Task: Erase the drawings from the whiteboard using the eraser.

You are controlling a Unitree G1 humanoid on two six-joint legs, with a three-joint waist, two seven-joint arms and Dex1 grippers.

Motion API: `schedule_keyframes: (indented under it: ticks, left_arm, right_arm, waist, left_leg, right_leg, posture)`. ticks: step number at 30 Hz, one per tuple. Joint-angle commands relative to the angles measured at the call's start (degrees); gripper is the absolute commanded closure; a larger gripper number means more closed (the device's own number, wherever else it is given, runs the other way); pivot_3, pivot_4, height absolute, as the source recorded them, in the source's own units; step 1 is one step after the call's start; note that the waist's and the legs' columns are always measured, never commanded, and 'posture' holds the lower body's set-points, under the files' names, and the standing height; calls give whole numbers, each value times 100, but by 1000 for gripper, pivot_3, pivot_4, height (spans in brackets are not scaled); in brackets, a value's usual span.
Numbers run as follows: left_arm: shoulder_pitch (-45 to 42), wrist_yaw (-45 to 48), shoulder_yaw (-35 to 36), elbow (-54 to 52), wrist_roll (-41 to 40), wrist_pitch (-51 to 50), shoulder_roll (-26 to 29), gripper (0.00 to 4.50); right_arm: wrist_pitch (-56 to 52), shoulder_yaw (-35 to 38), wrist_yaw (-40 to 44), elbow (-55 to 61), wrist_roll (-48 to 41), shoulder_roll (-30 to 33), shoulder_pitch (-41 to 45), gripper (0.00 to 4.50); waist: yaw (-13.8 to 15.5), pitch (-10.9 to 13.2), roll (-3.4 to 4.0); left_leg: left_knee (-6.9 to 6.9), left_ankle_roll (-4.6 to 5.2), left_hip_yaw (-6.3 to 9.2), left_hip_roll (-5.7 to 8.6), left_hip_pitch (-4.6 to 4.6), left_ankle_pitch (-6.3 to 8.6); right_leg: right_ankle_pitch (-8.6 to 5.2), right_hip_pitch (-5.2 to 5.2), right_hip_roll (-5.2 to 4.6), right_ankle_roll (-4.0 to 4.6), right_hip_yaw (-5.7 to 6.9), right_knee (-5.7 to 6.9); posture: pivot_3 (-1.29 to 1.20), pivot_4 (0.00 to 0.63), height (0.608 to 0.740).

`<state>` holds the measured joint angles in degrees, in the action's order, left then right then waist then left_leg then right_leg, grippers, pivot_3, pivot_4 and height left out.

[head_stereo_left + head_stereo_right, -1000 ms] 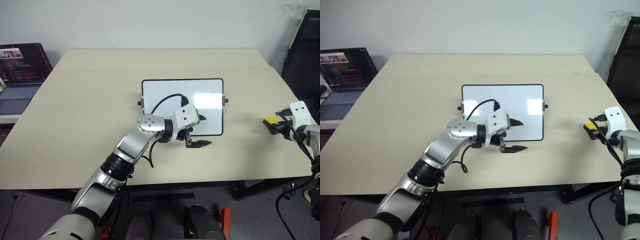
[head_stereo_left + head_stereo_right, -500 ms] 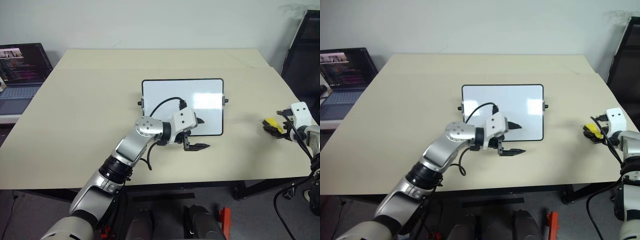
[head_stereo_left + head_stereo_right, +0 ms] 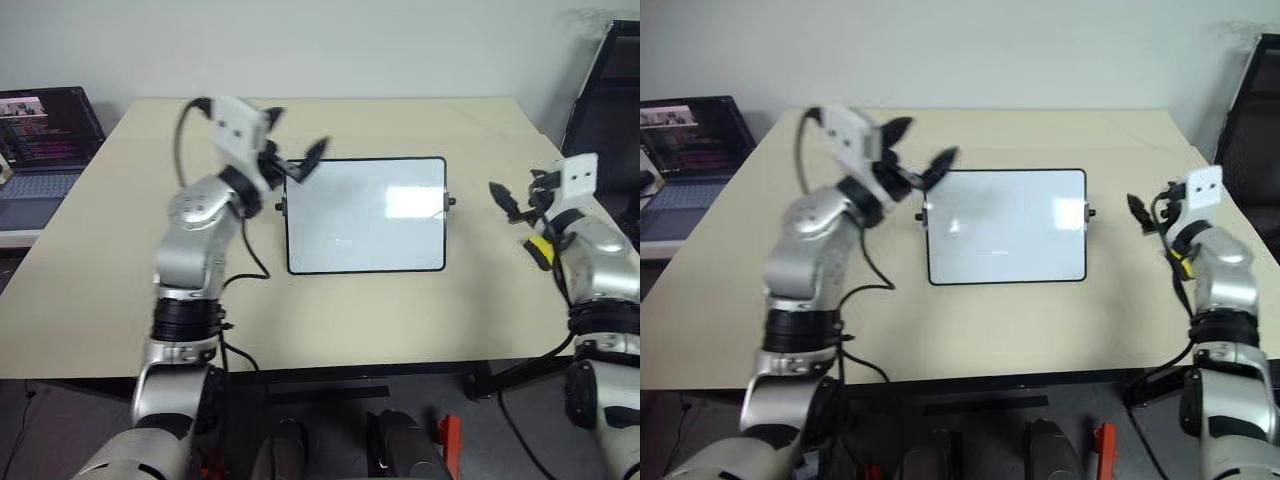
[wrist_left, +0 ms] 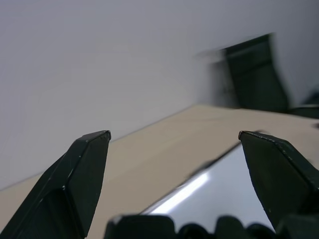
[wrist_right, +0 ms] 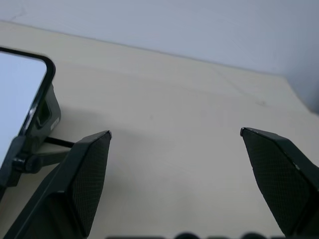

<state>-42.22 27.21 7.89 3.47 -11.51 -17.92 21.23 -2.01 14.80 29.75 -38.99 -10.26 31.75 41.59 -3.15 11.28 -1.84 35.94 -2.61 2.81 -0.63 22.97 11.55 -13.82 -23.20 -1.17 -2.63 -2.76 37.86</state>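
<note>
Beige tabletop in front of a pale wall is what I am looking down on. Near its middle stands the whiteboard, propped up at a tilt, and from my head cameras I can make out no blue marks on its glossy white face. Off toward the table's right edge, the eraser shows as a small yellow bit lying on the table, partly hidden behind my right arm and free of any finger.

My right gripper hangs above the table between the board's right side and that eraser, its two black fingers spread wide apart with nothing between them. My left gripper is raised over the board's upper left corner, fingers likewise spread and empty.

Beyond the table's left edge I see a laptop with its screen lit.
</note>
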Motion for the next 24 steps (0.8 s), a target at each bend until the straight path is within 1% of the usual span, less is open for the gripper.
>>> schedule_keyframes:
  ticks: [1,3,8,12,14,18,24]
  left_arm:
    - [446,-448,438,261,205,469,207,0]
    - [754,-649,602,459,228,670,205,0]
    - [1176,-1421,943,1164,346,1395,-6,0]
    - [1544,-1675,858,1549,422,1869,-311,0]
    - [1593,-1725,811,1700,368,1987,-495,0]
    - [1616,-1865,742,2160,459,2352,-682,0]
    - [1454,-1979,717,2774,486,2684,-607,0]
  right_arm:
    - [818,351,-537,-341,-85,-131,12,67]
    - [1075,385,-686,-581,-110,-259,-12,67]
    - [1431,339,-616,-740,-160,-554,-162,67]
    - [1584,277,-681,-757,-126,-808,-346,67]
    - [1695,280,-796,-804,-110,-921,-423,67]
    - [1910,250,-1112,-809,-27,-1127,-579,67]
    - [2048,206,-1467,-881,46,-1290,-639,67]
  waist:
    - [16,0,0]
    - [54,0,0]
    - [119,0,-1]
    - [127,0,-1]
    - [134,0,-1]
    - [131,-1,-1]
    - [115,-1,-1]
  left_leg:
    - [0,0,0,2,3,0]
    - [-1,0,-1,6,5,0]
    - [-1,0,4,3,7,1]
    - [-1,0,3,3,3,0]
    - [-1,0,3,3,4,0]
    - [1,0,4,3,3,0]
    - [0,0,2,2,0,0]
  right_leg:
    - [3,-1,-2,4,0,-3]
    - [10,-1,-10,15,2,-6]
    - [12,-1,-9,19,9,-8]
    - [13,1,-8,19,7,-5]
    - [13,1,-9,20,8,-5]
    - [13,1,-7,20,9,-1]
    - [13,1,-5,20,7,2]
  posture:
    - [0,150,740]
    - [0,150,740]
    - [0,150,740]
    - [0,150,740]
    - [0,150,740]
    - [0,150,740]
    - [0,150,740]
